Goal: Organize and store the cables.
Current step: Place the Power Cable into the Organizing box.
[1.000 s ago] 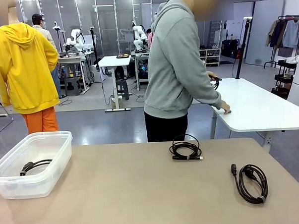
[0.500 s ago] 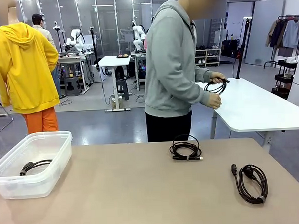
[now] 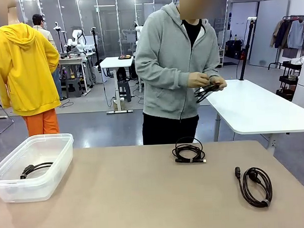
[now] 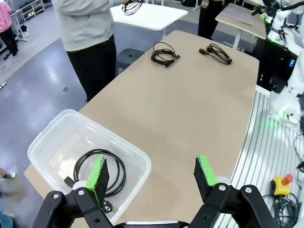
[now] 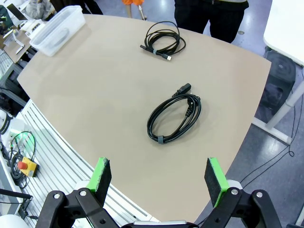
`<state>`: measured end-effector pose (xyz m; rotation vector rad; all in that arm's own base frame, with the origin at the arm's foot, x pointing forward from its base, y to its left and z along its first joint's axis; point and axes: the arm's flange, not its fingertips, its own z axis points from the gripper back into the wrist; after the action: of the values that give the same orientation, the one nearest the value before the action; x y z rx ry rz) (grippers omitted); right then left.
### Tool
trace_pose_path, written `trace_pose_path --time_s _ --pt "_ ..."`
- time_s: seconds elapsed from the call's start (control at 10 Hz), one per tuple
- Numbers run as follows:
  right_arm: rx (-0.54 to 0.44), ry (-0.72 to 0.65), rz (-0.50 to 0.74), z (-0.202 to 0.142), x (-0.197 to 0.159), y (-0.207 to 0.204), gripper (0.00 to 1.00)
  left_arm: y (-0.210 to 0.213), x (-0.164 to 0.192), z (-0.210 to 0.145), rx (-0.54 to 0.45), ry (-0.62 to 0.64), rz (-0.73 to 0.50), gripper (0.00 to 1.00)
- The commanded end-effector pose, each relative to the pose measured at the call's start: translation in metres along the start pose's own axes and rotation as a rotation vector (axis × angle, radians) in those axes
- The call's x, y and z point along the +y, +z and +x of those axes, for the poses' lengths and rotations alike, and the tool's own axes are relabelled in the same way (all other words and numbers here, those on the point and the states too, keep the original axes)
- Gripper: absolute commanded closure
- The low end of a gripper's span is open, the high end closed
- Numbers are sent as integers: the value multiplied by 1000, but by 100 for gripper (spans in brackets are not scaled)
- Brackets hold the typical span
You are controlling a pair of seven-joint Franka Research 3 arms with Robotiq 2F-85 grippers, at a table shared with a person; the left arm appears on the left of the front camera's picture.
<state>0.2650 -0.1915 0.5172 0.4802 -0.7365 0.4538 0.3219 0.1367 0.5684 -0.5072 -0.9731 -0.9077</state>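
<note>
Left gripper [image 4: 151, 164], jaws apart, above binned cable [image 4: 121, 168]

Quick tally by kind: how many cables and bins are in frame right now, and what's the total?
Coiled black cables: 4 (binned cable, mid-table cable, right-side cable, hand-held cable)
Clear plastic bin: 1
Total: 5

Grey floor [image 3: 92, 127], white desks [image 3: 260, 109], glass partitions [image 3: 108, 25] behind.

The cables [image 3: 189, 153] are black, the worktop [image 3: 135, 200] plain tan, the tub [image 3: 60, 148] clear and colourless, the person's hoodie [image 3: 167, 68] grey, and the left claw [image 4: 151, 172] and right claw [image 5: 159, 178] black with bright green pads [image 4: 98, 173].
</note>
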Motion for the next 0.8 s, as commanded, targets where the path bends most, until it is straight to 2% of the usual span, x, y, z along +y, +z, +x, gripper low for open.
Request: trace_pose_path --time_s 0.0,0.7 --pt "-7 17 6 -1 0 2 0 0 2 1 -16 -17 -15 8" --pt "0 0 0 0 0 0 0 0 2 1 -16 -17 -15 8"
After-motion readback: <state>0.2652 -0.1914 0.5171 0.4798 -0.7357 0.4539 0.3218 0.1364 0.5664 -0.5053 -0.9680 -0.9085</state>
